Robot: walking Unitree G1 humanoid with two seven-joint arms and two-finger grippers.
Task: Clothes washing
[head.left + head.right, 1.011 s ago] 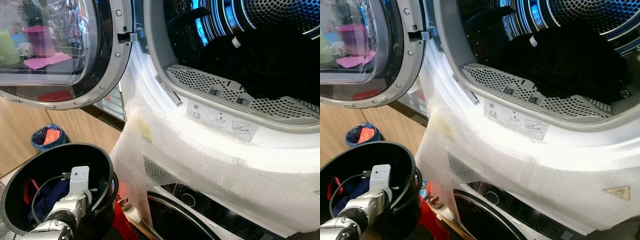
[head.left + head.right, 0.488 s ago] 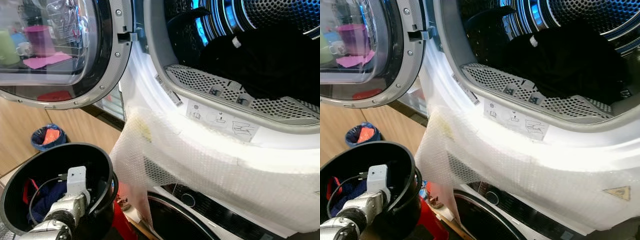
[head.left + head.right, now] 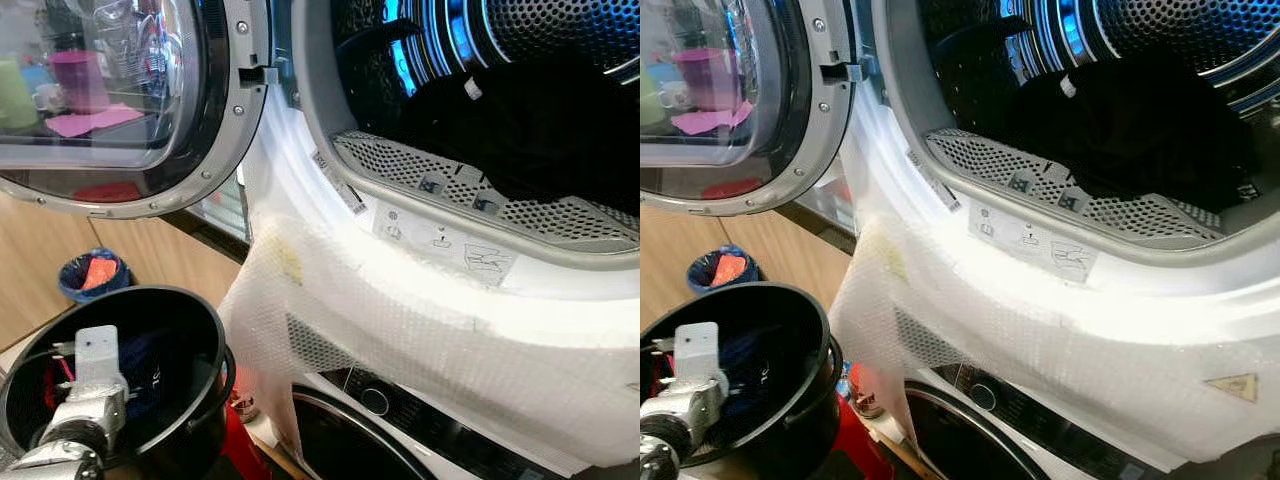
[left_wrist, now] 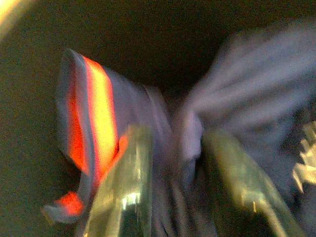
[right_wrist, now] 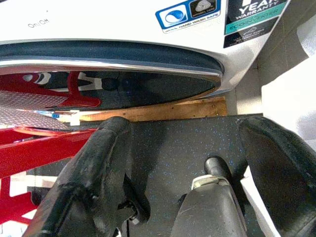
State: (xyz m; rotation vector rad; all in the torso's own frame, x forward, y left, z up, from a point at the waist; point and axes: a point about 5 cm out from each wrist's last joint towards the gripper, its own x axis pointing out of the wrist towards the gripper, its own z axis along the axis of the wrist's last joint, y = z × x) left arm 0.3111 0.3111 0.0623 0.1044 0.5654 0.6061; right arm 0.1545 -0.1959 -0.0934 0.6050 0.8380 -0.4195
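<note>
Left gripper point(image 4: 173, 168) has shifted sideways in the bucket point(image 3: 200, 320) at seven o'clock, fingers apart astride clothes point(image 4: 148, 113); pinch low, deep.

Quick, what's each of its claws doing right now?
Left gripper: down in the black bucket, fingers either side of navy clothing; grip unclear.
Right gripper: open, empty.

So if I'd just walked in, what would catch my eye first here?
Probably the big open drum of the upper machine, with dark clothes heaped inside and its round door swung wide to the left. Below it, the left gripper reaches into a black bucket, its fingers around blue cloth.
</note>
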